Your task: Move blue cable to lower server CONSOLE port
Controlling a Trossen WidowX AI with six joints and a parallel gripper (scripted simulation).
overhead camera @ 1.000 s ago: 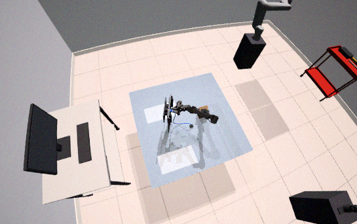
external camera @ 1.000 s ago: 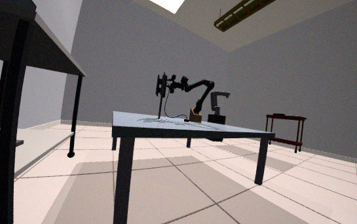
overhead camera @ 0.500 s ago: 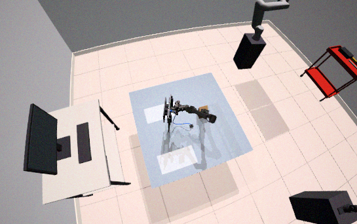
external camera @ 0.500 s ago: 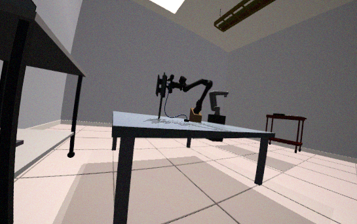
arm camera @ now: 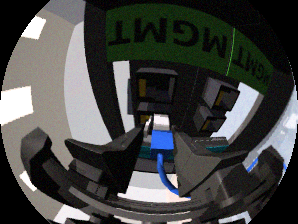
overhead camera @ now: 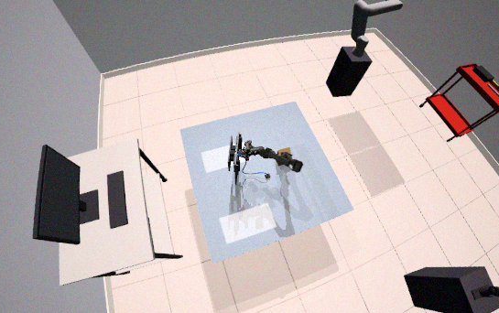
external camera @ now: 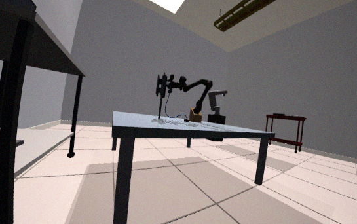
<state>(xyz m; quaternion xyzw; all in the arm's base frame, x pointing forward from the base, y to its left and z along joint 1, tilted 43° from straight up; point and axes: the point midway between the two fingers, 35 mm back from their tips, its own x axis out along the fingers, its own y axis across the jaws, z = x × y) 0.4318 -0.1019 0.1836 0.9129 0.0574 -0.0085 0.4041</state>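
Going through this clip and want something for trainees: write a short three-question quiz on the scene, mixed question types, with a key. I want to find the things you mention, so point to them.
1. True or false: the blue plug point(overhead camera: 240, 155) point(arm camera: 162, 142) is between the fingers of the end effector point(overhead camera: 244, 152) point(external camera: 171, 86) point(arm camera: 157, 127).

2. Multiple choice: in the wrist view, how does the MGMT lettering on the green strip point(arm camera: 170, 53) appear?
A. Upright
B. Upside down
C. Running vertically

3. Fill in the blank: the blue cable point(overhead camera: 255, 173) point(external camera: 166, 106) point(arm camera: 164, 181) runs down from the raised rack hardware point(overhead camera: 237, 157) point(external camera: 164, 86) to a dark end piece point(overhead camera: 267, 176) point(external camera: 186, 120) on the ____.

Key: 1. True; 2. B; 3. table
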